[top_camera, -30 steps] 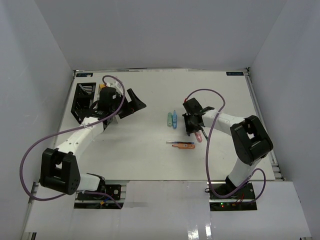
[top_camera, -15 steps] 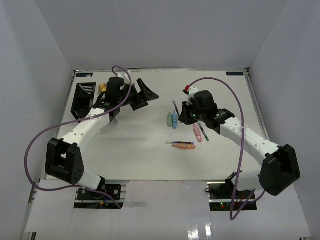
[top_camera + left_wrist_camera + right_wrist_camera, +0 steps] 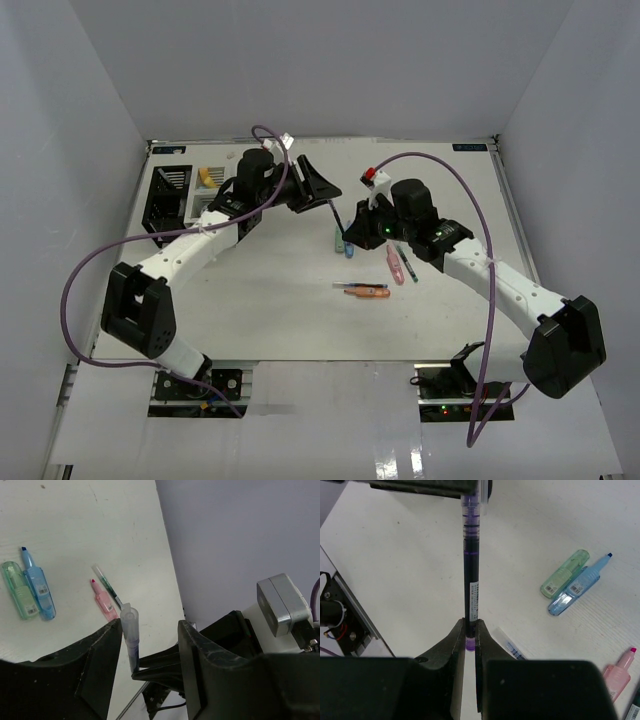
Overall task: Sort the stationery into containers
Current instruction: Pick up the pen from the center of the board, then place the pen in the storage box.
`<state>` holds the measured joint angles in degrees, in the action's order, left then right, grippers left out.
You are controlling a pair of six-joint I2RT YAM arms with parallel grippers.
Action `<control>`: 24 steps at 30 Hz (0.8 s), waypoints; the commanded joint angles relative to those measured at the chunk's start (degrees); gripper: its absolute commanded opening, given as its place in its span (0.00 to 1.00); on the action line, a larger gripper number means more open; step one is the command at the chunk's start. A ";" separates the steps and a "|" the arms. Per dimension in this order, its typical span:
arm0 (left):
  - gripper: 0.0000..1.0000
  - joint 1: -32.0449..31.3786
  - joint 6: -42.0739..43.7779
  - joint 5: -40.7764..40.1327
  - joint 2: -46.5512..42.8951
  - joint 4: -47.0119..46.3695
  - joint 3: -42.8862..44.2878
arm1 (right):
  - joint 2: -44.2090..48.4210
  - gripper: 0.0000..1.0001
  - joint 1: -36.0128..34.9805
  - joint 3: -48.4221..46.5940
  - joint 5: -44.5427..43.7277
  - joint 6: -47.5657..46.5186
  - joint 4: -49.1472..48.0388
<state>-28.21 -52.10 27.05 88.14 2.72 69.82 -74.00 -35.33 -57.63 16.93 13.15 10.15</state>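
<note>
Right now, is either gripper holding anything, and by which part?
Right gripper pinches the dark pen by its tail end; left gripper open around the cap.

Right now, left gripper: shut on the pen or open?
Open. The left gripper straddles the pen with a clear gap on one side; the right gripper is clamped on it.

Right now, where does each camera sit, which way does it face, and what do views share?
Top external: fixed above and behind the bases, looking down on the table; both arms show, left pincer near right pincer.
Left wrist: on the left arm, looking past its fingers at the pen between them.
Right wrist: on the right arm, looking along its fingers, shut on the pen.
Shared: all show the green marker and blue marker.
</note>
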 commanded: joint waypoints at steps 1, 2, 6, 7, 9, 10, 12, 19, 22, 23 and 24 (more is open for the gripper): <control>0.57 -1.32 0.15 -2.08 0.10 -0.79 0.67 | 0.26 0.08 -0.26 -0.73 2.41 1.09 -3.12; 0.52 -1.50 0.33 -2.35 0.45 -0.70 0.49 | 0.26 0.08 -0.26 -0.73 2.49 1.18 -3.21; 0.20 -2.11 0.77 -2.61 0.98 -0.70 0.75 | 0.34 0.08 -0.35 -0.56 2.06 1.27 -3.39; 0.14 -2.20 1.03 -2.88 0.90 -0.70 0.75 | 0.26 0.09 -0.26 -0.64 1.80 1.27 -3.30; 0.00 -2.29 1.90 -3.67 0.55 -0.61 0.67 | 0.17 0.13 -0.35 -0.73 1.27 1.18 -2.95; 0.00 -2.29 2.26 -4.10 0.37 -0.70 0.67 | 0.17 0.17 -0.35 -0.82 1.00 1.09 -2.51; 0.00 -2.29 3.05 -5.16 -0.33 -0.61 0.49 | 0.26 0.24 -0.35 -0.73 -0.31 0.48 -1.98; 0.00 -2.29 9.63 -12.27 -2.88 2.72 1.98 | 2.27 0.85 -0.18 -1.17 -7.51 -1.46 1.53; 0.00 -2.29 12.71 -17.71 -4.29 4.83 2.77 | 4.21 0.90 -0.09 -1.09 -12.52 -1.72 3.55; 0.00 -2.20 14.98 -19.65 -5.42 6.06 3.12 | 5.60 0.90 0.09 -0.30 -15.14 -1.63 4.34; 0.00 -2.12 16.22 -21.67 -5.95 6.68 3.30 | 6.31 0.90 0.26 0.05 -16.39 -1.46 4.87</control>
<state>-30.20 -41.76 12.78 87.11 6.87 70.24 -71.50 -35.38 -57.54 7.55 12.27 13.54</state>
